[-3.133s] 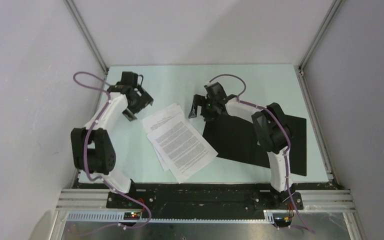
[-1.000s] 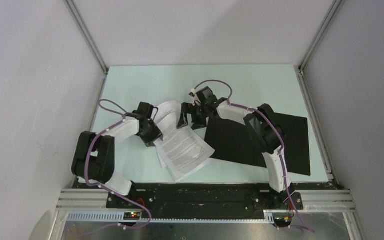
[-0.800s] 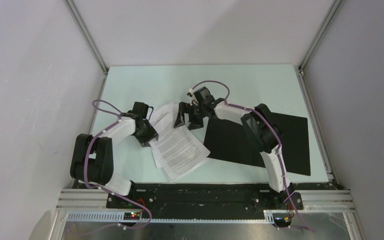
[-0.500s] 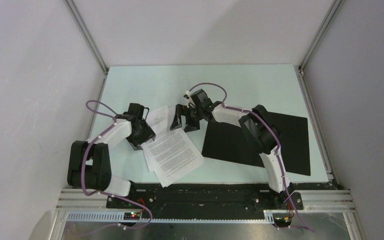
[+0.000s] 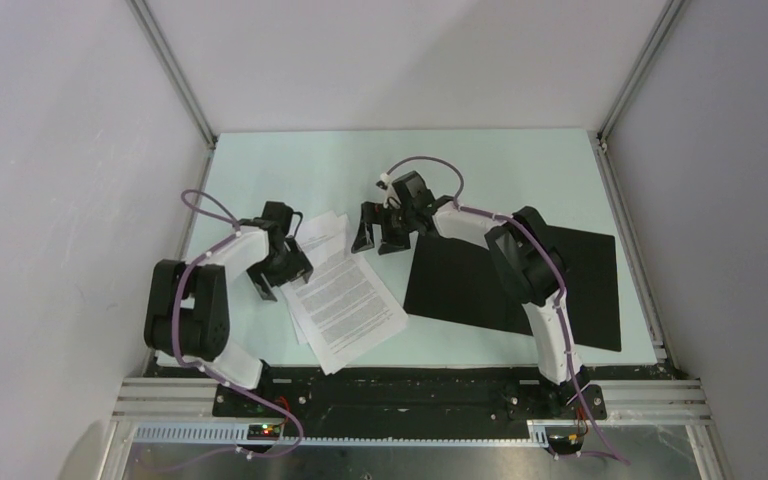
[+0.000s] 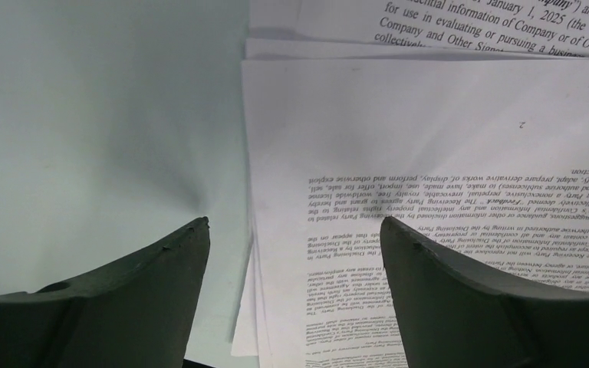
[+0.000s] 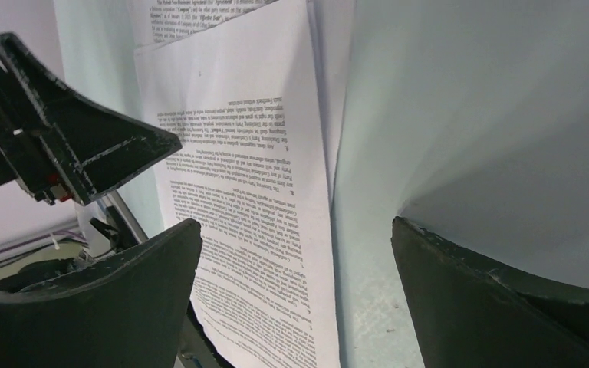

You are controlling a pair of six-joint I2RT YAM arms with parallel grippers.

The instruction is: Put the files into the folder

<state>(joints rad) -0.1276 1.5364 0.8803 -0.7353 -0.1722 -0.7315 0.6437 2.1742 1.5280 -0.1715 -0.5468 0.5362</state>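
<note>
The files point(image 5: 345, 305) are a few white printed sheets fanned on the pale green table, left of centre. They also show in the left wrist view point(image 6: 429, 138) and the right wrist view point(image 7: 238, 176). The folder point(image 5: 460, 285) lies open to their right with its black inside up; its red outside is hidden. My left gripper point(image 5: 278, 272) is open at the sheets' left edge, and one finger point(image 6: 445, 291) is over the paper point(image 6: 293, 230). My right gripper point(image 5: 375, 242) is open and empty above the sheets' far right edge point(image 7: 295, 226), next to the folder's far left corner.
The table point(image 5: 520, 170) is boxed in by grey walls with metal corner posts point(image 5: 175, 75). A black rail point(image 5: 400, 395) runs along the near edge, where the arm bases stand. My right arm point(image 5: 545, 300) crosses over the folder. The left gripper's finger shows in the right wrist view point(image 7: 84, 153).
Both grippers came in to the sheets, which buckled and then slid left and nearer, away from the folder. In the last half second the right gripper drew back slightly to the right.
</note>
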